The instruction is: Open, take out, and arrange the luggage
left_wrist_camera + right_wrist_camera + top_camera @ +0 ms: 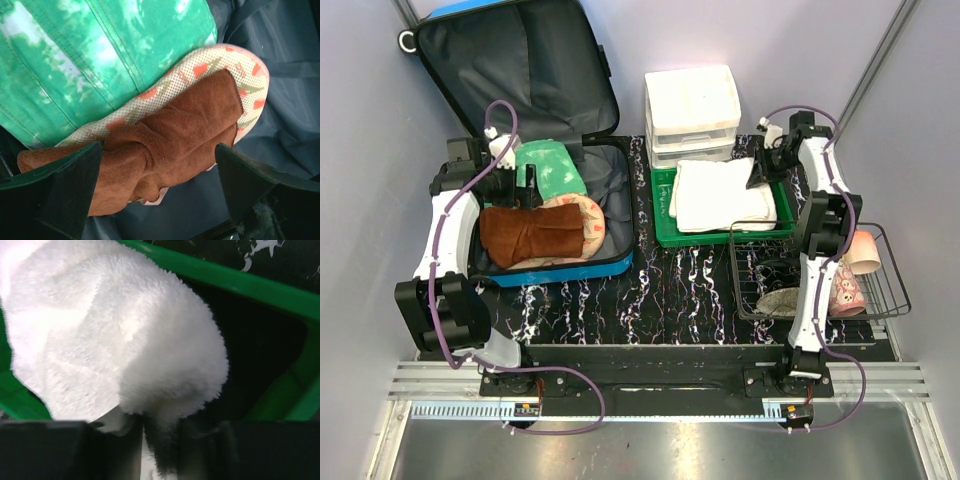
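Even overhead light, soft shadows; white towel [100,340] overexposed, wrist views' foreground blurred.

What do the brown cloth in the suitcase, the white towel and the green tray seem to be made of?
Brown cloth: probably microfibre or suede-like fabric, matte, short nap, soft folds. White towel: fluffy fleece or terry, long fuzzy pile. Green tray: likely hard plastic, smooth, slightly glossy rim.

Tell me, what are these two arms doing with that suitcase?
Two robot arms are unpacking a blue suitcase, which lies open on the table. The left gripper hangs open over a brown cloth inside it, one finger on each side, next to a green garment. The right gripper is pinching a white towel that lies in the green tray beside the suitcase.
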Action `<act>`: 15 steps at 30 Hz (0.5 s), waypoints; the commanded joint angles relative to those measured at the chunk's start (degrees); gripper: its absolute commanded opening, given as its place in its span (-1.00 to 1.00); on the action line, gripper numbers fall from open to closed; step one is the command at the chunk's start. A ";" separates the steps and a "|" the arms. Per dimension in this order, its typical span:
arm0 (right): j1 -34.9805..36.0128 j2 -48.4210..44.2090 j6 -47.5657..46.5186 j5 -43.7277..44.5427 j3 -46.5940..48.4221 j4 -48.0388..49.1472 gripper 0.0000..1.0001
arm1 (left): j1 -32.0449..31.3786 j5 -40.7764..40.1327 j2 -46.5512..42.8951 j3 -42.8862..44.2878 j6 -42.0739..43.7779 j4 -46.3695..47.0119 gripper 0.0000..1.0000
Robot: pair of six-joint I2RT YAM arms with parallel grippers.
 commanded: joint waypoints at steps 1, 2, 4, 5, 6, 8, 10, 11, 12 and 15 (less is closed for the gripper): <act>1.28 3.59 -4.19 3.87 8.49 -3.34 0.00 | 0.19 3.87 0.27 3.31 5.58 -2.75 0.98; 1.19 3.68 -3.83 4.84 10.07 -3.69 0.15 | 0.19 4.13 0.18 3.57 6.46 -3.89 0.98; 1.01 2.29 -3.30 6.25 10.35 -3.78 0.60 | 0.19 5.71 0.10 4.10 11.02 -6.08 0.98; 0.93 1.24 -2.95 6.34 9.65 -3.60 0.72 | 0.37 6.68 0.18 4.97 13.04 -9.32 0.98; 0.93 -1.21 -2.16 6.08 9.03 -3.25 0.84 | 0.28 7.82 0.27 5.50 17.85 -11.09 0.98; 1.01 -4.47 0.38 4.16 4.74 1.02 0.85 | 0.28 11.24 1.23 7.61 22.88 -16.17 0.98; 1.80 -9.57 4.86 1.36 0.87 4.99 0.83 | -0.07 13.35 2.46 9.19 29.91 -18.83 0.98; 2.41 -11.07 5.75 0.55 -2.71 8.49 0.84 | -0.59 13.80 4.38 11.38 32.29 -21.80 0.98; 3.46 -12.56 6.89 0.28 -4.66 10.27 0.83 | -0.94 14.07 5.45 12.53 37.01 -23.05 0.96; 8.03 -20.45 9.78 -3.31 -13.01 18.78 0.83 | -3.40 14.42 9.74 16.40 45.81 -26.75 0.89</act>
